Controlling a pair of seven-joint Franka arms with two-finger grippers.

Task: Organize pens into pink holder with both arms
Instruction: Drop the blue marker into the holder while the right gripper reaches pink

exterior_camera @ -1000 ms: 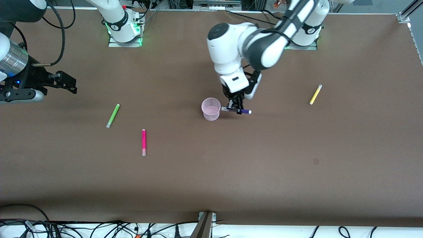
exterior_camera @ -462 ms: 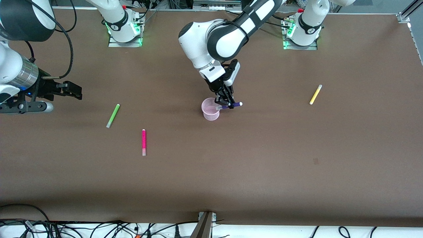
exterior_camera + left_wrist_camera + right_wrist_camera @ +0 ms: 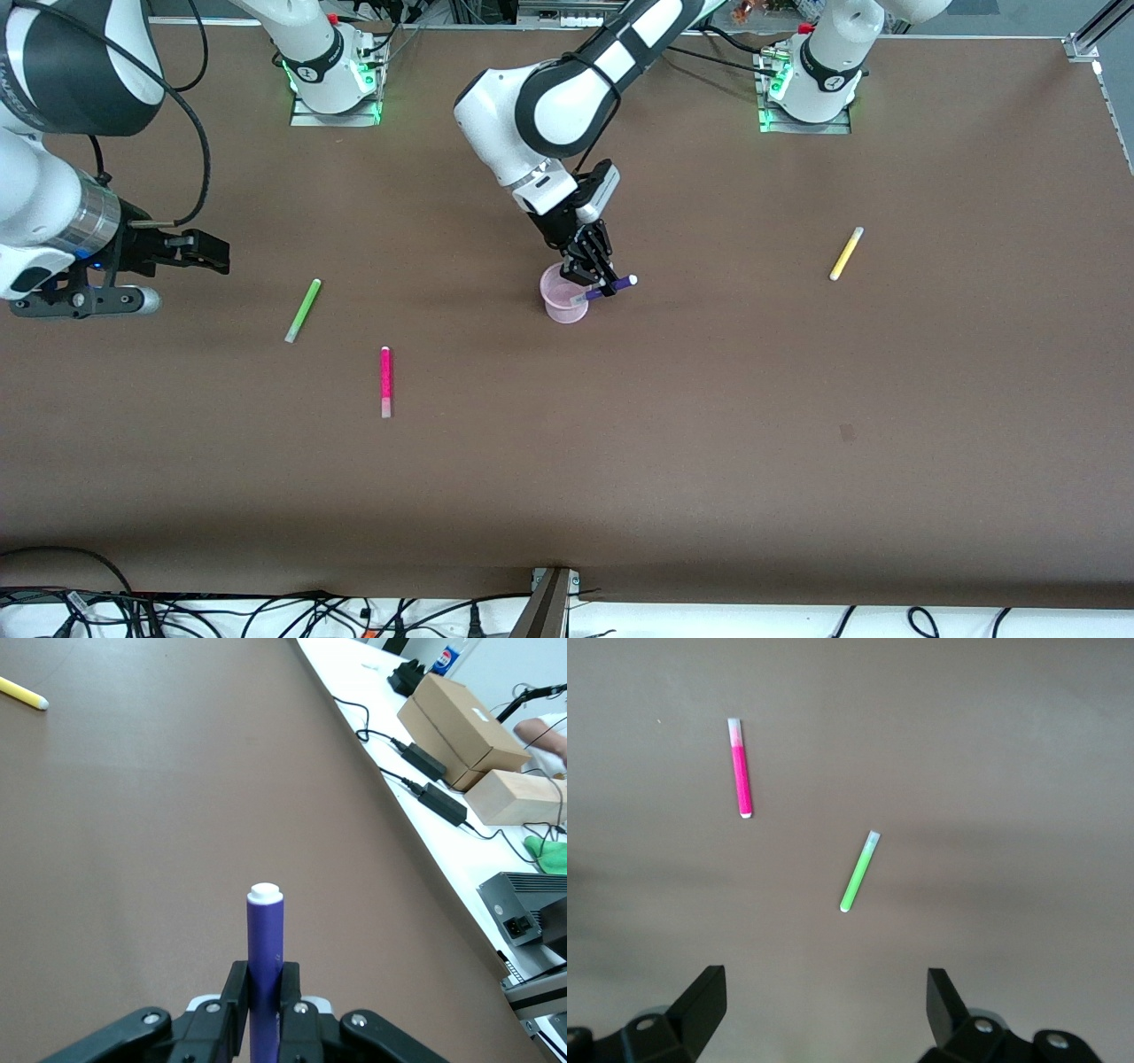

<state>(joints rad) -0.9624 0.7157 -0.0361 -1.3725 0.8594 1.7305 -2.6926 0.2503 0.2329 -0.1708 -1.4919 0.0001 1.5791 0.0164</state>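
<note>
Table [image 3: 797, 443]: brown surface; the 2 arms are based along its upper edge in the front view.
Pink cup [image 3: 564, 301]: stands upright on the table, about mid-length. It serves as the landmark for every entry below.
Left gripper [image 3: 599, 276]: over the rim of the pink cup, on the side toward the left arm's end of the table. Jaws closed narrow on the purple pen.
Purple pen [image 3: 611, 287]: clamped near its middle and tilted. One end dips into the mouth of the pink cup; its white end [image 3: 264, 893] points up and away toward the left arm's end. The left wrist view shows the fingers [image 3: 232, 1010] pressed against both sides of the barrel.
Right gripper [image 3: 208, 252]: well apart from the pink cup, over bare table toward the right arm's end. Jaws spread wide, holding nothing; the right wrist view shows the 2 fingertips [image 3: 704, 992] far apart. This arm is moving down.
Green pen [image 3: 303, 310]: flat on the table, well apart from the pink cup toward the right arm's end.
Pink pen [image 3: 385, 381]: flat on the table, nearer the front camera than the pink cup, toward the right arm's end.
Yellow pen [image 3: 846, 253]: flat on the table, well apart from the pink cup toward the left arm's end.
</note>
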